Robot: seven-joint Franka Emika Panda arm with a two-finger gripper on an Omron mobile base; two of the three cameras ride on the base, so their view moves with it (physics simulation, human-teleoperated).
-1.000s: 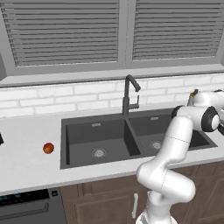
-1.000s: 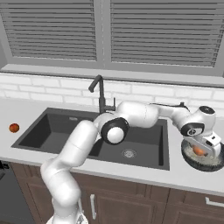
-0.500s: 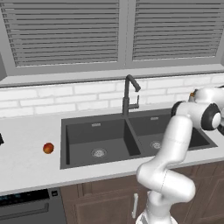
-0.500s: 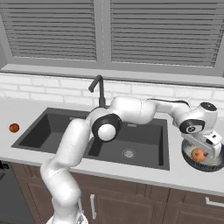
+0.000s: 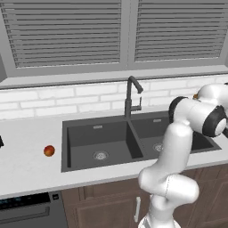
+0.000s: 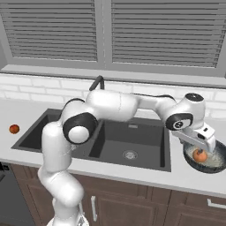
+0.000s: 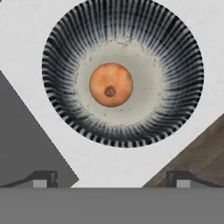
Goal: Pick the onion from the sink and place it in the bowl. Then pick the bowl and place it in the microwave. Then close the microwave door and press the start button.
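The onion (image 7: pixel 111 85) rests at the centre of the bowl (image 7: pixel 175 65), on the pale inner floor, with its small dark stem mark facing the hand camera. It touches nothing but the bowl. In the right base view the onion (image 6: pixel 200 155) shows as an orange ball inside the bowl (image 6: pixel 218 165), partly behind the gripper.

The bowl stands upright on the white counter (image 7: pixel 30 26), just beside the right edge of the sink (image 6: pixel 132 145) and close to the counter's front edge. Its striped dark wall rings the pale floor completely.

The gripper (image 7: pixel 111 178) hangs directly above the bowl, pointing down. Its two fingers (image 7: pixel 43 178) stand wide apart, one at each side of the bottom of the hand view, and hold nothing. Neither finger touches the onion or the bowl rim. In the right base view the gripper (image 6: pixel 199 142) sits over the bowl at the end of the arm, which reaches across the sink from the left.

The sink is a dark double basin with a round silver drain (image 5: pixel 100 155) in each half and a tall dark faucet (image 5: pixel 130 97) at its rear edge.

A second round fruit (image 5: pixel 49 151), redder in tone, lies on the counter well to the left of the sink, apart from everything else. Wooden cabinet fronts (image 6: pixel 132 207) run below the counter's front edge.
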